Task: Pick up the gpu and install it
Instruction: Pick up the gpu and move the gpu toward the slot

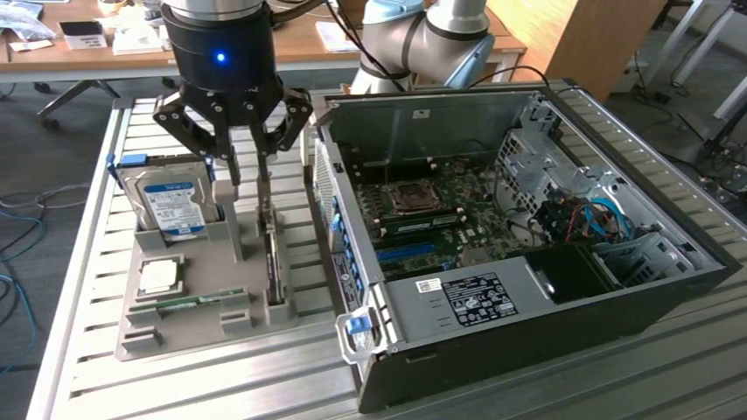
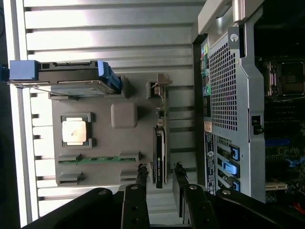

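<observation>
Centring the black gripper squarely over the thin dark gpu card looks key here: its fingers stand apart, straddling the card unclamped, left of centre in the exterior view. The grey slotted tray holds that card on edge, a blue-labelled hard drive, a square silver processor and a green memory stick.

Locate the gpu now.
In the exterior view, left of centre, the gpu stands on edge in the grey holder, between the hard drive and the computer case.
</observation>
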Controlling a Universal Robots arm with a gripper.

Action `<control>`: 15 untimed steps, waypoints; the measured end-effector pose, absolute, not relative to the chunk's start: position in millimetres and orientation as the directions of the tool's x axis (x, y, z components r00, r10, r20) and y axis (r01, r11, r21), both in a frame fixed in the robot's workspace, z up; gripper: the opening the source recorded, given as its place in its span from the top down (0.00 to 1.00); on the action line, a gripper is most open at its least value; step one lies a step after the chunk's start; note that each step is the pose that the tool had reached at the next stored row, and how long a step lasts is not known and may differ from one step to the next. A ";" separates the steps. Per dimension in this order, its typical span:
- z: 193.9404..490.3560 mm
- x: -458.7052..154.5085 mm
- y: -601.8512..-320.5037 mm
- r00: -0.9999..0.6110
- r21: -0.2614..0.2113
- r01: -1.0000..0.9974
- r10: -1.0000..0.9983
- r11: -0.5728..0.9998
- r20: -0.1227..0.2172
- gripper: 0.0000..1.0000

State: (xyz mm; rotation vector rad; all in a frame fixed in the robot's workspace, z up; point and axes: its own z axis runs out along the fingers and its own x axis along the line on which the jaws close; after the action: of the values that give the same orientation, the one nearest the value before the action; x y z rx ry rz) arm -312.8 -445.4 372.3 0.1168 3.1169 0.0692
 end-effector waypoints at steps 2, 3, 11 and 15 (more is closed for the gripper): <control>370.3 -312.7 -445.4 -0.997 0.045 0.074 0.075 0.996 -0.020 0.64; 369.1 -312.7 -445.4 -0.997 0.045 0.074 0.075 0.996 -0.020 0.64; 360.4 -312.7 -445.4 -0.997 0.045 0.074 0.075 0.996 -0.020 0.64; 359.1 -312.7 -445.4 -0.997 0.045 0.074 0.075 0.996 -0.020 0.64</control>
State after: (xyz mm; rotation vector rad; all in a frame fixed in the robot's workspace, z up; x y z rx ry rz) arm -312.7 -445.4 359.1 0.1169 3.1173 0.0686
